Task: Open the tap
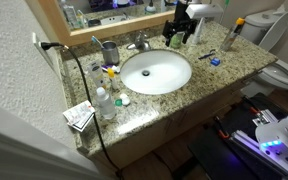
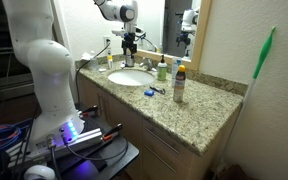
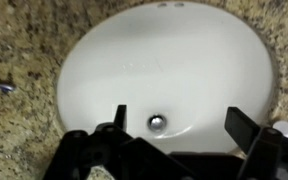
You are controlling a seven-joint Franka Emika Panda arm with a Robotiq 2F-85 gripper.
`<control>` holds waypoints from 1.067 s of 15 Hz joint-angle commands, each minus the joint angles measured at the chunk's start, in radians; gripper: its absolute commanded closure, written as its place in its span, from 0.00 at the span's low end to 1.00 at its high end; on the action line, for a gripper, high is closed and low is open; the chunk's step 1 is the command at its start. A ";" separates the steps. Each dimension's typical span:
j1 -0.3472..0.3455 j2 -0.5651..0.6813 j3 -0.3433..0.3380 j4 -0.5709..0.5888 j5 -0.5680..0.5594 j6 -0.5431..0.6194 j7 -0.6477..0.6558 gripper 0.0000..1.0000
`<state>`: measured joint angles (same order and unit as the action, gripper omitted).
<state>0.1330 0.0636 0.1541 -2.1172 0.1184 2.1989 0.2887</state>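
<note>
The speckled granite bench [image 1: 202, 88] is carrying an oval white basin [image 1: 156, 72], the tap [image 1: 141, 44] sitting just behind it, a grey cup [image 1: 110, 52] standing beside the tap, and a clear bottle [image 1: 104, 103] standing near one corner.

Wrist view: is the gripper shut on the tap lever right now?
No. The gripper is open, its fingers wide apart above the white basin, with only the drain showing between them.

The tap [image 1: 139, 44] is a small, shiny chrome fixture with a short curved spout. It stands upright on the granite counter [image 1: 199, 85] at the back rim of the oval white basin [image 1: 156, 72], spout toward the bowl. Its lever's position is too small to tell.
</note>
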 commanded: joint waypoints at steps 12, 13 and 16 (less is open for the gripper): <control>0.034 0.296 -0.030 0.264 -0.062 0.292 0.113 0.00; 0.045 0.331 -0.041 0.304 -0.079 0.310 0.131 0.00; 0.073 0.427 -0.073 0.432 -0.117 0.286 0.148 0.00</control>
<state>0.1671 0.3835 0.1228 -1.8254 0.0270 2.5052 0.4152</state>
